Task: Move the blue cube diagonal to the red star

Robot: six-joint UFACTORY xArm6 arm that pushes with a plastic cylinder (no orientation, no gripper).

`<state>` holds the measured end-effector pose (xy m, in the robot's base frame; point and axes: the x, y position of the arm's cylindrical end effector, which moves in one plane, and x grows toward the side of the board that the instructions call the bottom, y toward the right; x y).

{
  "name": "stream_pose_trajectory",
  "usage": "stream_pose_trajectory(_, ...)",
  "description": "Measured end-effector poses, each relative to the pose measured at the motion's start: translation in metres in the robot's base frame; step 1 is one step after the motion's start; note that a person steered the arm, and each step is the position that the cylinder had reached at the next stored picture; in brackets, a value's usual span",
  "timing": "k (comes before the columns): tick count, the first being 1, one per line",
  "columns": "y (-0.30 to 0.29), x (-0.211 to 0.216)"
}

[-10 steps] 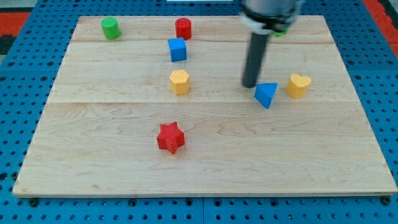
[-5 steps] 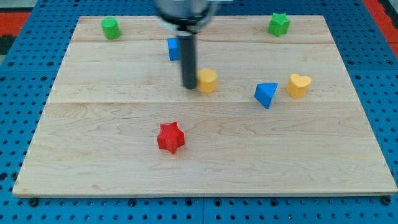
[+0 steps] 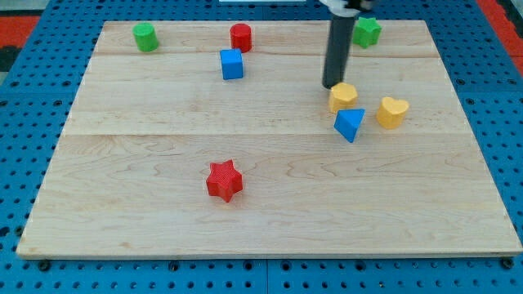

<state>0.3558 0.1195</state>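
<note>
The blue cube (image 3: 232,64) sits on the wooden board near the view's top, left of centre. The red star (image 3: 224,180) lies lower down, almost straight below the cube and well apart from it. My tip (image 3: 332,85) is at the view's upper right, far right of the blue cube, touching or just above the upper left edge of a yellow hexagonal block (image 3: 343,96).
A blue triangular block (image 3: 350,124) lies just below the yellow hexagon, with a yellow heart (image 3: 392,112) to its right. A red cylinder (image 3: 240,37), a green cylinder (image 3: 145,36) and a green star (image 3: 367,31) sit along the top edge.
My tip swept from the right to the board's middle, then back to the right. The yellow hexagon moved from below the blue cube to beside the blue triangle. The blue cube stayed.
</note>
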Motion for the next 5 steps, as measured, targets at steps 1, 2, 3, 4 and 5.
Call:
stream_pose_trajectory(1, 0.020, 0.010)
stream_pose_trajectory(2, -0.020, -0.024)
stream_pose_trajectory(3, -0.073, -0.078)
stream_pose_trajectory(4, -0.105, -0.137)
stream_pose_trajectory(5, -0.148, -0.162)
